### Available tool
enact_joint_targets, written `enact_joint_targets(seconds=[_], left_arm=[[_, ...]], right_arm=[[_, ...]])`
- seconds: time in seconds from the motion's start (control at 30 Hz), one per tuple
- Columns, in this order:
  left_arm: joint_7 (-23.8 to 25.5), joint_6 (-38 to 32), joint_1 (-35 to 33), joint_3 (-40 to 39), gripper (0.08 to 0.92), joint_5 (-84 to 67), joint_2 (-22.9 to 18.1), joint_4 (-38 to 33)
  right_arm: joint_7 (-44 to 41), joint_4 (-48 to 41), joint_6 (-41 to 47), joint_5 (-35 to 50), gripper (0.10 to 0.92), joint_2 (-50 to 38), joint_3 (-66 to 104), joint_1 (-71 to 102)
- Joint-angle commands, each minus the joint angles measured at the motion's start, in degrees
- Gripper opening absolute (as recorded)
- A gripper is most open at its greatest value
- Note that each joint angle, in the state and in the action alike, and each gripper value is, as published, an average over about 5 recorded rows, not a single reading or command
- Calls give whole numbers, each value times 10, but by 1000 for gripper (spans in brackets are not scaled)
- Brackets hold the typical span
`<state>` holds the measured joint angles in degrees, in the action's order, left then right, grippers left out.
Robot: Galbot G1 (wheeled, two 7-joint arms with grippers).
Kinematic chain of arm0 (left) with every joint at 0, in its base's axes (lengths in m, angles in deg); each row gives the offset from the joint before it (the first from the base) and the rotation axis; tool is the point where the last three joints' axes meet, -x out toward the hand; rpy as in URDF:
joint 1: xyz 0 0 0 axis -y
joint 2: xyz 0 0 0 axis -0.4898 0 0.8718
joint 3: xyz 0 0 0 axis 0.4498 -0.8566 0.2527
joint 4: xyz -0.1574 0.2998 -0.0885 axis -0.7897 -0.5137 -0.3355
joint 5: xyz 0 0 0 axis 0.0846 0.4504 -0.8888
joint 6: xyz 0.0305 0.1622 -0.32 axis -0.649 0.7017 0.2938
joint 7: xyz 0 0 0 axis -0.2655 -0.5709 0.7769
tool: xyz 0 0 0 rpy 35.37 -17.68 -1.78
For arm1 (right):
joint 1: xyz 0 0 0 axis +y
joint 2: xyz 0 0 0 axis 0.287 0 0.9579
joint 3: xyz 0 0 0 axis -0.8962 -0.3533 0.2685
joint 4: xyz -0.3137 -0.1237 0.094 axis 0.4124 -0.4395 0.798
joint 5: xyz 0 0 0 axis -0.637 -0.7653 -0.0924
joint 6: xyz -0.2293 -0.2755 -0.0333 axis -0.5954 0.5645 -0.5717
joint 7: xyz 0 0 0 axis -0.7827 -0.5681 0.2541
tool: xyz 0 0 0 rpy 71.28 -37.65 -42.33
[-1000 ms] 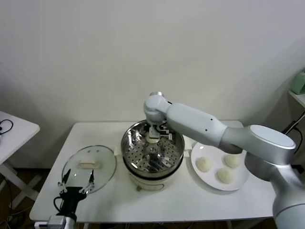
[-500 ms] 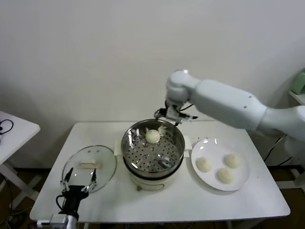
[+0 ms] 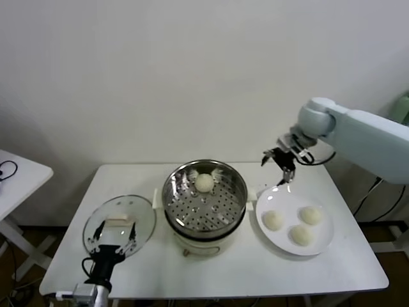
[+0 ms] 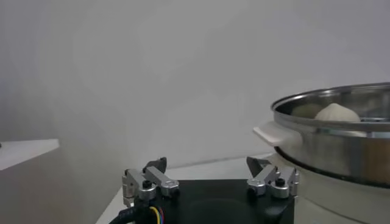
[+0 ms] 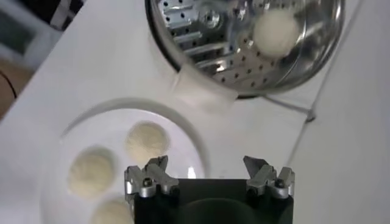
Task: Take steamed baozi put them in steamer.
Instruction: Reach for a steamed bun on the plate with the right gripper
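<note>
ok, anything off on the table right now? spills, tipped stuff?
Nothing stands out. One baozi sits in the upright steamer, three baozi wait on the white plate, and the glass lid lies flat beside the steamer. The right gripper hovers open above the plate.

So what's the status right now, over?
Both grippers open: right gripper above plate, left gripper parked. One baozi in steamer. Path clear.

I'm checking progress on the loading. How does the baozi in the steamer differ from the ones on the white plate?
The baozi in the steamer lies alone on the perforated steel floor, near the far wall; the three baozi on the plate sit grouped on smooth white. The open right gripper hangs above the plate's far edge, clear of the steamer. All four are round, cream-white buns.
</note>
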<state>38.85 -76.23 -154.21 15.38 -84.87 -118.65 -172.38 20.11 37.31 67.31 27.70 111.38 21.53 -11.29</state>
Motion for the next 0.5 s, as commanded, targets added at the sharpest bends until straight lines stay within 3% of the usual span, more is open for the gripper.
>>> enact_joint_targets(seconds=[0.03, 0.5], left_arm=[[0, 1, 0, -2, 823, 0, 0, -2], [0, 2, -2, 2, 823, -1, 1, -3]], right_arm=[[11, -26, 66, 18, 823, -47, 47, 124], [28, -123, 63, -27, 823, 38, 116, 232]])
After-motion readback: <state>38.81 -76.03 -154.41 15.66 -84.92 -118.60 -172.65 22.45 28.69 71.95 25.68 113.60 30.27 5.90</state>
